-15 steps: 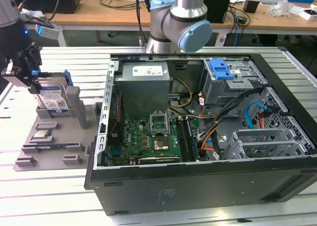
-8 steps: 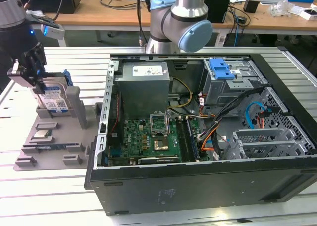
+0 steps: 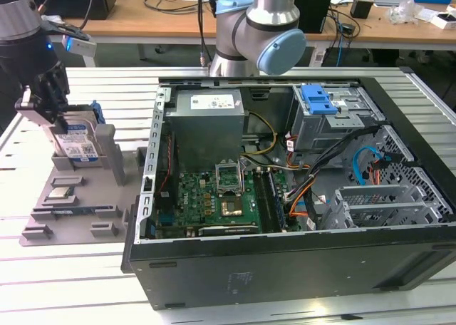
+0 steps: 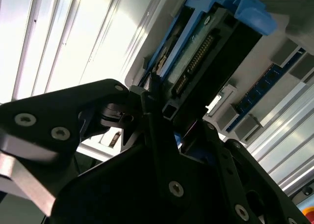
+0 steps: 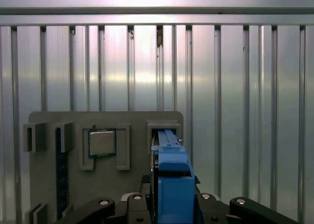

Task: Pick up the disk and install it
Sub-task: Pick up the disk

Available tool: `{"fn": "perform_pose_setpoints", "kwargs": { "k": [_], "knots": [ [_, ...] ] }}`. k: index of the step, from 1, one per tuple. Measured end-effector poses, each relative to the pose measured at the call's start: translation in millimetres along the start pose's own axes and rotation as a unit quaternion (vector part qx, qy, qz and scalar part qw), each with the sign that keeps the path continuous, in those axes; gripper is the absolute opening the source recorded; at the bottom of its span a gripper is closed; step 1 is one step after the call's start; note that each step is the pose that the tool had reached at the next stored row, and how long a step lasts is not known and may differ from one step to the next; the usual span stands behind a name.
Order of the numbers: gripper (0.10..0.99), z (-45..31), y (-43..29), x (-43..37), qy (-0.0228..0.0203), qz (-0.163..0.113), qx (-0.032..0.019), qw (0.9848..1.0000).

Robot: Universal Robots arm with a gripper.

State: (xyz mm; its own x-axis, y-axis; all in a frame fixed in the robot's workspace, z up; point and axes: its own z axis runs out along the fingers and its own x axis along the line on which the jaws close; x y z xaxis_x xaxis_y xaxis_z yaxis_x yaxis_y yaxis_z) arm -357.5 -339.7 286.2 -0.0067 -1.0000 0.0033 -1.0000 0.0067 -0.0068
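Worktop (image 3: 78, 275): slatted aluminium, carrying a grey fixture tray (image 3: 80, 212) towards the edge at the exterior view's left. An open computer case (image 3: 285, 271) lies just beside the tray and runs across to the opposite edge.

The disk (image 3: 77, 145) stands on edge in an upright slot at the tray's far end, label face showing in the exterior view. Its blue carrier (image 5: 172, 182) frames the upper edge in the first wrist view. The second wrist view shows the disk's connector end (image 4: 211, 49).

The gripper (image 3: 48, 105) is set down over the top of the disk. The jaws stand one on each flat side and pinch it. One black finger (image 4: 153, 98) lies against the disk's edge.

A small square CPU chip (image 3: 61, 193) sits flat in a tray pocket, near the disk and apart from it.

A bare blue bracket (image 3: 318, 99) sits in the case's drive cage, at the far corner.
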Motion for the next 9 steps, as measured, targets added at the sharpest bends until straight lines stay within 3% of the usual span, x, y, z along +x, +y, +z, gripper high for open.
{"fn": "perform_pose_setpoints", "kwargs": {
  "k": [9],
  "knots": [
    [0.361,0.0,-0.1,0.0,0.0000,0.000,0.0000,1.0000]
  ]
}}
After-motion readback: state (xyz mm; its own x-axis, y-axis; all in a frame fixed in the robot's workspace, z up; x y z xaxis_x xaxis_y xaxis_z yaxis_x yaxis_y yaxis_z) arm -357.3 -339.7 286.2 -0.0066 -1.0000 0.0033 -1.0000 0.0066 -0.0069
